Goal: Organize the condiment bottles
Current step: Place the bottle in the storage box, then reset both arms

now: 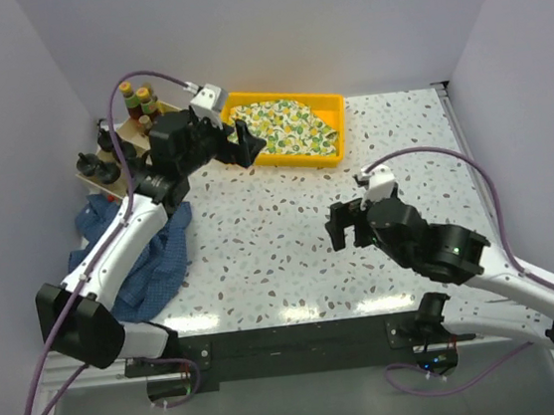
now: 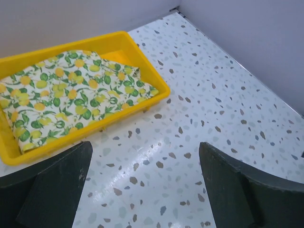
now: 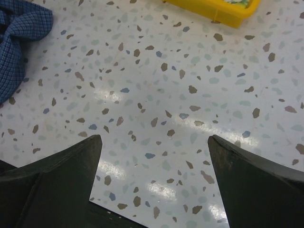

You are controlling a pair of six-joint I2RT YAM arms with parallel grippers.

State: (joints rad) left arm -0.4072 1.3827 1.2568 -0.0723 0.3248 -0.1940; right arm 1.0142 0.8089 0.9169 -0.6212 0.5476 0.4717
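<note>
Far left, back corner: bottles [image 1: 141, 101] standing together in wooden box [image 1: 129, 130], brown jars behind, black knobbed caps in front. All bottles in view sitting there, so sorting judged far along. Blue cloth [image 1: 153, 262] lying crumpled beside box, under left arm. Left gripper [image 1: 246, 141] hovering near yellow tray [image 1: 337, 133], jaws spread wide, carrying nothing. Patterned cloth [image 1: 283, 127] filling tray. Right gripper [image 1: 344, 225] hanging over table [image 1: 294, 266], fingers parted, empty, staying out of left arm's way.

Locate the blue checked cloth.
Top external view, left side: the blue checked cloth lies crumpled under the left arm, just in front of the wooden box.
</note>
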